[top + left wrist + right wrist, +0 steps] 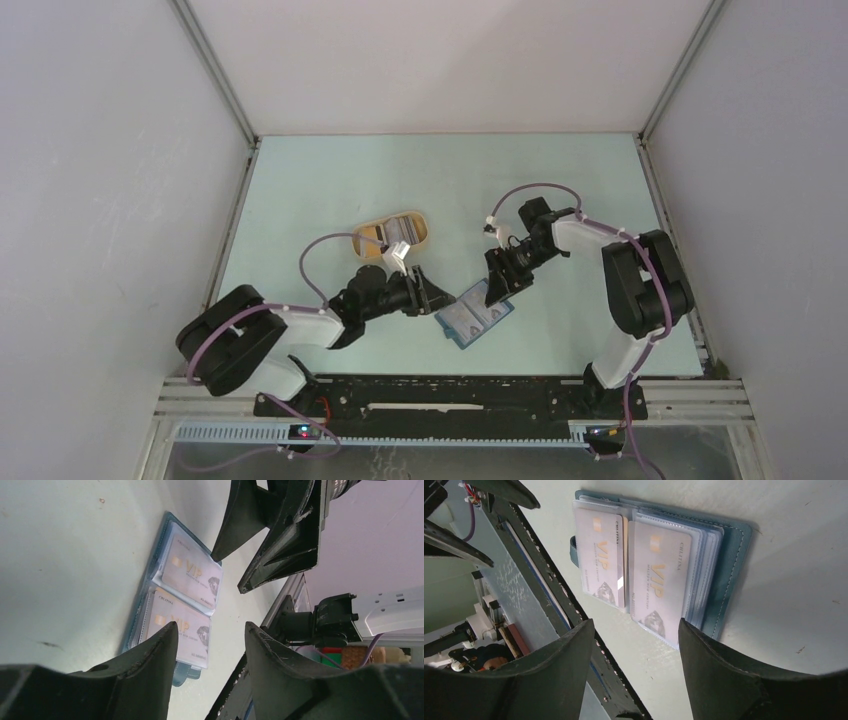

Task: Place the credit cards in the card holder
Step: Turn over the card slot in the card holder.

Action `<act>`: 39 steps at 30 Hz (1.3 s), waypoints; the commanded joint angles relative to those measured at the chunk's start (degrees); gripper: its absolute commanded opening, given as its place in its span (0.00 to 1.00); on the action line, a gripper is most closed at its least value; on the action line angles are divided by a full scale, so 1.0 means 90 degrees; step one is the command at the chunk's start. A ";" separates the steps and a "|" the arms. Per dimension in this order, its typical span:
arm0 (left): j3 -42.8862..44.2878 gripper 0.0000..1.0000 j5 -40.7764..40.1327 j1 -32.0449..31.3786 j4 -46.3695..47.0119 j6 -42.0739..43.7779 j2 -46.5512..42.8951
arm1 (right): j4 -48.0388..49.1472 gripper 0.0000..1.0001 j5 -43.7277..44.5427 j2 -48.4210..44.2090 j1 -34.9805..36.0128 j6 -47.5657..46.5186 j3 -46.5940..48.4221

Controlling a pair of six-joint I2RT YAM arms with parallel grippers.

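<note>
Writing: we read "VIP" on both credit cards [659, 575]
Place: card holder [731, 555] lies open between the grippers
Grip: left gripper [211, 627] and right gripper [636, 625] spread, empty

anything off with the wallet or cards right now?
Nothing looks damaged or spilled. The card holder lies open at a slant, with two VIP cards seated in its clear sleeves; other cards sit in the tan tray.

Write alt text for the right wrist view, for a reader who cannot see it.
An open teal-blue card holder lies flat on the pale table, two pale cards printed VIP side by side across its clear sleeves. The right gripper hangs open and empty, its two dark fingers framing the foreground.
</note>
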 commanded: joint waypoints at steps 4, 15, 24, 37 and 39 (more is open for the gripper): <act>0.0560 0.53 0.0314 -0.0156 0.0376 -0.0088 0.0585 | -0.0112 0.71 0.0097 0.0167 -0.0019 0.0048 0.0270; 0.0851 0.45 0.0423 -0.0251 0.0411 -0.0166 0.1228 | -0.0155 0.70 0.0195 0.0304 0.0029 0.0041 0.0284; 0.0935 0.42 0.0409 -0.0265 0.0411 -0.0206 0.1599 | -0.0300 0.60 -0.0420 0.0130 0.0029 -0.0067 0.0316; 0.0850 0.49 0.0459 -0.0271 0.0703 -0.0415 0.1613 | -0.0395 0.57 -0.1499 0.0243 0.0010 0.0010 0.0363; 0.0814 0.52 0.0460 -0.0271 0.0816 -0.0515 0.1644 | -0.0394 0.56 -0.1703 0.0253 0.0000 0.0007 0.0372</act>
